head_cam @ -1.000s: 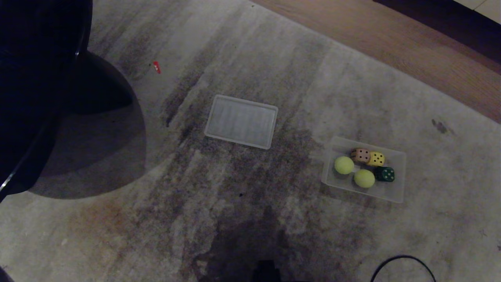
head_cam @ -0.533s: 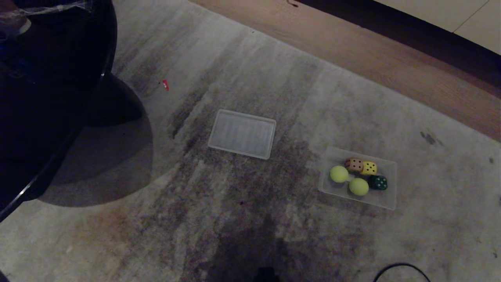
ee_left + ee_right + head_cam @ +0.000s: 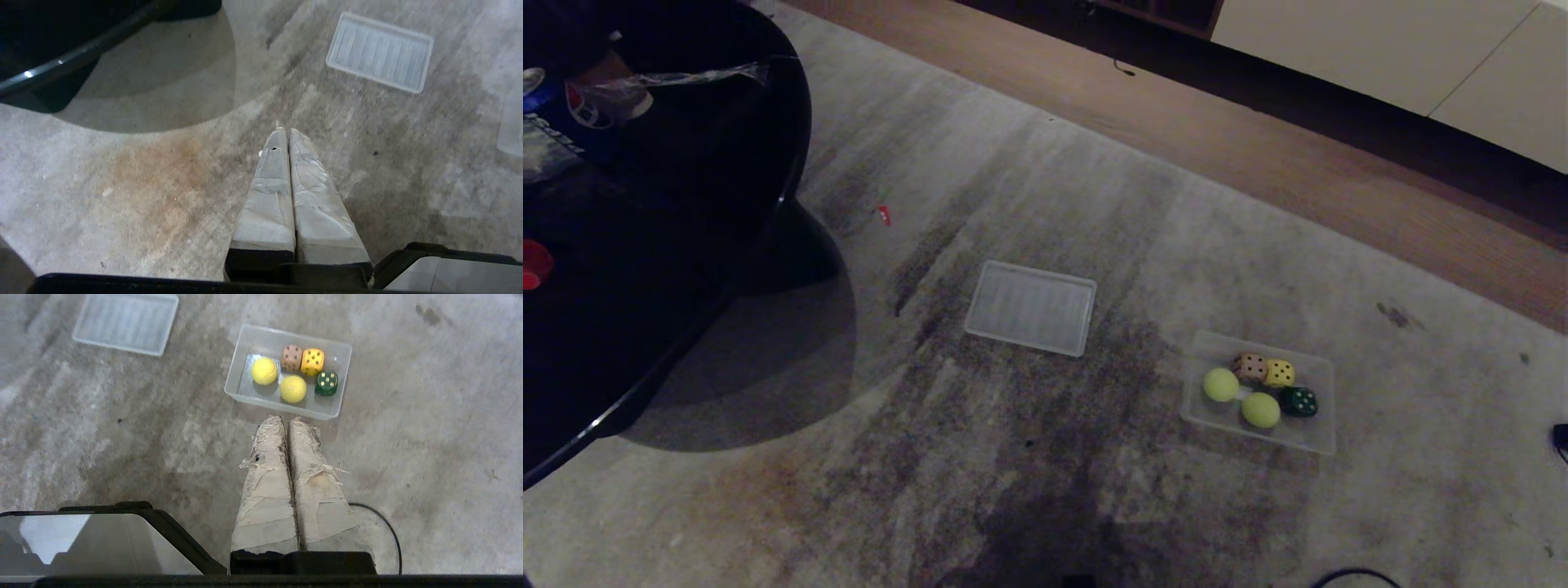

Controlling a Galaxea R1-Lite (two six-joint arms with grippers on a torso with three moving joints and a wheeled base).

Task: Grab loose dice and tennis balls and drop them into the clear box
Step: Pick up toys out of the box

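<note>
My right gripper (image 3: 287,421) hangs above the carpet (image 3: 1029,457) just short of the clear box (image 3: 246,345), fingers pressed together, holding nothing. My left gripper (image 3: 284,132) is likewise pressed together. Inside the box: two tennis balls (image 3: 264,370), then tan, yellow and green dice (image 3: 312,361). Its lid (image 3: 1031,307) lies apart, to the box's left.

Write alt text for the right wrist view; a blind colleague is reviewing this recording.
A clear box on a stained grey carpet holds two tennis balls and three dice: tan, yellow and dark green. The right gripper, jaws shut and empty, hangs above the carpet short of the box. The ribbed lid lies apart on the carpet.
</note>
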